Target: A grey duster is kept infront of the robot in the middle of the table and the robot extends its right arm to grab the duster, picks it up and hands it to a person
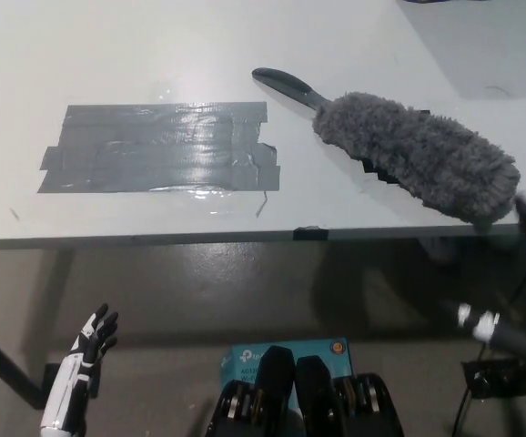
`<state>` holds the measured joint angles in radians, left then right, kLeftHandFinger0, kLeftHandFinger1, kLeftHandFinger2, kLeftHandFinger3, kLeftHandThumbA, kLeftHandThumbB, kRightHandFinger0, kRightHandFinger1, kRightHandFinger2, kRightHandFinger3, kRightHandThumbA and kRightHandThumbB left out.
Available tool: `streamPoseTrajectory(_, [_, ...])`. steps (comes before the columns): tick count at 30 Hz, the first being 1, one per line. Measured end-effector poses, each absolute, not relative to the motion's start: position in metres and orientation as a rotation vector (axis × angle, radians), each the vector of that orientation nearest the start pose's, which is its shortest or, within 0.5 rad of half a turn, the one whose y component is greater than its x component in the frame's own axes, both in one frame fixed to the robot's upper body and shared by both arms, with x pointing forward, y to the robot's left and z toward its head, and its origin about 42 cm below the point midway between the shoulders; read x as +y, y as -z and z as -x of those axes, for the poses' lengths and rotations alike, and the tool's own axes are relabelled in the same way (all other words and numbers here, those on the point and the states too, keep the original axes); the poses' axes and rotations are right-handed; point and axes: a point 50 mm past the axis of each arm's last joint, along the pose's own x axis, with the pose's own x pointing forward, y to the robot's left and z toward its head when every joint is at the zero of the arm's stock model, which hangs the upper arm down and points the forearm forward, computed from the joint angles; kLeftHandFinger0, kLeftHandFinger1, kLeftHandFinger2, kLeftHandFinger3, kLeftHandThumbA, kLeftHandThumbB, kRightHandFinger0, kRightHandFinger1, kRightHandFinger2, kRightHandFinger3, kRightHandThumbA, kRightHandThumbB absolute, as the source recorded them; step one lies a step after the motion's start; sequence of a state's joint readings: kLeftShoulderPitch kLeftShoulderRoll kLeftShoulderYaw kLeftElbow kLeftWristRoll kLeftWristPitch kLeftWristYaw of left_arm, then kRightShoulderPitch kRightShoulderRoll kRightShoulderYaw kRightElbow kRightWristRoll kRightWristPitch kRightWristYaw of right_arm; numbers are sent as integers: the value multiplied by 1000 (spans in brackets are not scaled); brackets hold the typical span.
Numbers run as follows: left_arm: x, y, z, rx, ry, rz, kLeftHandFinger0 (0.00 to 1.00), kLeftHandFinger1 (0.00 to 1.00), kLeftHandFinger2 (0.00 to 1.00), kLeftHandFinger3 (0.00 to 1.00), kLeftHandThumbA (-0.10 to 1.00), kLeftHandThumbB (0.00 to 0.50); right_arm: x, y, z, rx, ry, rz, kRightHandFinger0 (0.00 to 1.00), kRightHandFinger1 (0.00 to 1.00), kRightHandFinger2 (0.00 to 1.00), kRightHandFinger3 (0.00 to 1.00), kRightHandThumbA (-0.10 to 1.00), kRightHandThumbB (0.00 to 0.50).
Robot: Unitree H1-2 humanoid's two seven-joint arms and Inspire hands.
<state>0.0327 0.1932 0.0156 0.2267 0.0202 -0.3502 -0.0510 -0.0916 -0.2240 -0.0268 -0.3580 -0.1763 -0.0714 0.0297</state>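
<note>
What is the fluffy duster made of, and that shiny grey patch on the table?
The duster head looks like soft grey fuzzy fibre, maybe microfibre, judging by its shaggy surface. Its handle looks like smooth dark plastic with a slight sheen. The patch looks like strips of grey duct tape: overlapping edges and glossy wrinkles. The table looks smooth, matte and white; its material is unclear.

Grey fluffy duster, black handle pointing upper-left, lying diag on table's right side

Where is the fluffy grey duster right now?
In the head view, the grey duster lies on the white table, on the picture's right side near the front edge, just right of the grey tape patch.
</note>
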Motion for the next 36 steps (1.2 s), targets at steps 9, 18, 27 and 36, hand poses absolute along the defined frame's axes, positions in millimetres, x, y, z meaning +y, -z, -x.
streamPoseTrajectory(9, [285, -56, -263, -87, 49, -216, 1000, 1000, 1000, 1000, 1000, 446, -260, -323, -380, -570, -71, 633, 1000, 1000, 1000, 1000, 797, 390])
streamPoseTrajectory(18, [284, -60, -270, -103, 52, -216, 1000, 1000, 1000, 1000, 1000, 431, -232, -335, -471, -289, -148, 772, 1000, 1000, 1000, 1000, 857, 416])
streamPoseTrajectory(27, [282, -64, -275, -118, 58, -221, 1000, 1000, 1000, 1000, 1000, 435, -225, -297, -542, 118, -181, 886, 1000, 1000, 1000, 1000, 1000, 483])
streamPoseTrajectory(36, [281, -67, -279, -135, 65, -226, 1000, 1000, 1000, 1000, 1000, 432, -220, -269, -568, 366, -209, 922, 1000, 1000, 1000, 1000, 1000, 500])
